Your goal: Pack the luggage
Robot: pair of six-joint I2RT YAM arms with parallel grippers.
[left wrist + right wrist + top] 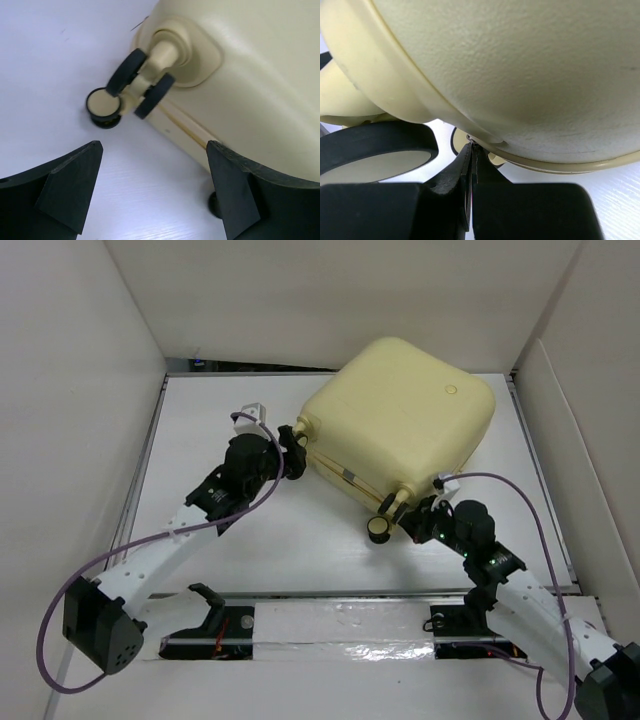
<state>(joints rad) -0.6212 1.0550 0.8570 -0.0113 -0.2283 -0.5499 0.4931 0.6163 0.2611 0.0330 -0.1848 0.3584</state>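
The luggage (400, 415), a pale-yellow hard-shell suitcase, lies shut and flat on the white table, turned at an angle. My left gripper (292, 448) is open beside its left corner. In the left wrist view the fingers (65, 185) stand wide apart over bare table, with the twin caster wheels (135, 82) just ahead and the shell (260, 75) by the right finger. My right gripper (415, 520) is at the near corner. In the right wrist view it (471, 150) is shut on a small metal zipper pull (470, 137) at the shell's seam (520, 65), with a caster wheel (375, 150) to its left.
White walls enclose the table on the left (70, 390), back and right (590, 440). A caster wheel (379, 528) sticks out at the suitcase's near corner. A taped rail (340, 625) with the arm bases runs along the near edge.
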